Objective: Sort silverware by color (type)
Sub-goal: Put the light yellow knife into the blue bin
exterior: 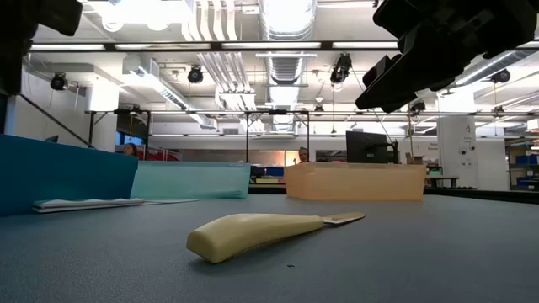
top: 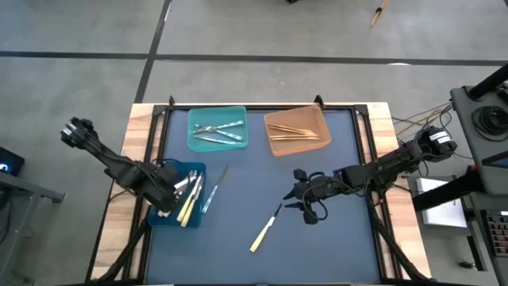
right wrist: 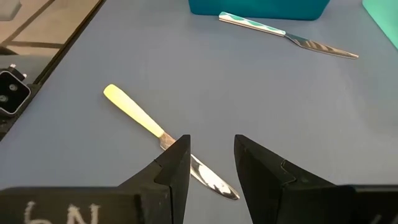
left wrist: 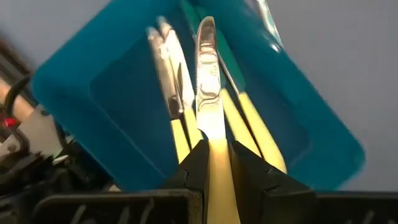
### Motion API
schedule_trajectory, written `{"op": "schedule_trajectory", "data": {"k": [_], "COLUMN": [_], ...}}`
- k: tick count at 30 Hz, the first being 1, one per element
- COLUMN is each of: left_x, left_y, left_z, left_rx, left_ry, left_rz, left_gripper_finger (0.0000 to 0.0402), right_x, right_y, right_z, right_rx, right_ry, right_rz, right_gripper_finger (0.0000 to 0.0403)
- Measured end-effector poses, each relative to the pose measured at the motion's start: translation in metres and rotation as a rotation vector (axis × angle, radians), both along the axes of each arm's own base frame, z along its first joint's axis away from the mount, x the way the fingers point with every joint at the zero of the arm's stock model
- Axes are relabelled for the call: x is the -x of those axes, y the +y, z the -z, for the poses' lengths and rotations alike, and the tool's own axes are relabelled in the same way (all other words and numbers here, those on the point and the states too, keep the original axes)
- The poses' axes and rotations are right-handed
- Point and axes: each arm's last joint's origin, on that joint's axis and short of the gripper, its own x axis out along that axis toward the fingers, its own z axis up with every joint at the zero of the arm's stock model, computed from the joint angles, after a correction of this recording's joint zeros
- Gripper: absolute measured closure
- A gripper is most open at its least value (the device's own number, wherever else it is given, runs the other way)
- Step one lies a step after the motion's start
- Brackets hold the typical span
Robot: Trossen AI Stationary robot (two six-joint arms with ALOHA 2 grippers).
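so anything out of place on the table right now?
Two knives lie loose on the mat: a yellow-handled knife under the open right gripper, and a teal-handled knife beside the blue bin. The left gripper holds another yellow knife over that bin.

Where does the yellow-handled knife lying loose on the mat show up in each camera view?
High view: yellow-handled knife at lower centre, left of the right gripper.
Low view: centre foreground.
Left wrist view: not in it; the left gripper holds another knife.
Right wrist view: left of centre.
Shared landmark: blue bin.
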Motion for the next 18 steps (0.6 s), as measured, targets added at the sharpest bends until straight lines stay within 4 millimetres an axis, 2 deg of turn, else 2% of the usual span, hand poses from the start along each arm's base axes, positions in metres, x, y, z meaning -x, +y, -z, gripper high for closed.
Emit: {"op": "schedule_trajectory", "data": {"k": [6,18], "left_x": [-0.009,-0.032], "left_y": [-0.005,-0.021], "left_z": [0.008,0.037], "left_rx": [-0.049,-0.175], "left_ry": [0.013,0.157], "left_rz": [-0.105,-0.122], "left_gripper_finger": [0.0376,0.0376], "right_x": [0.0,0.0], "right_y": [0.0,0.0], "right_z": [0.0,-0.001], "right_rx": [-0.005,-0.002], "right_ry": [0.0,-0.007], "right_rz": [0.003,0.0], "right_gripper_finger": [0.0289,0.0289]}}
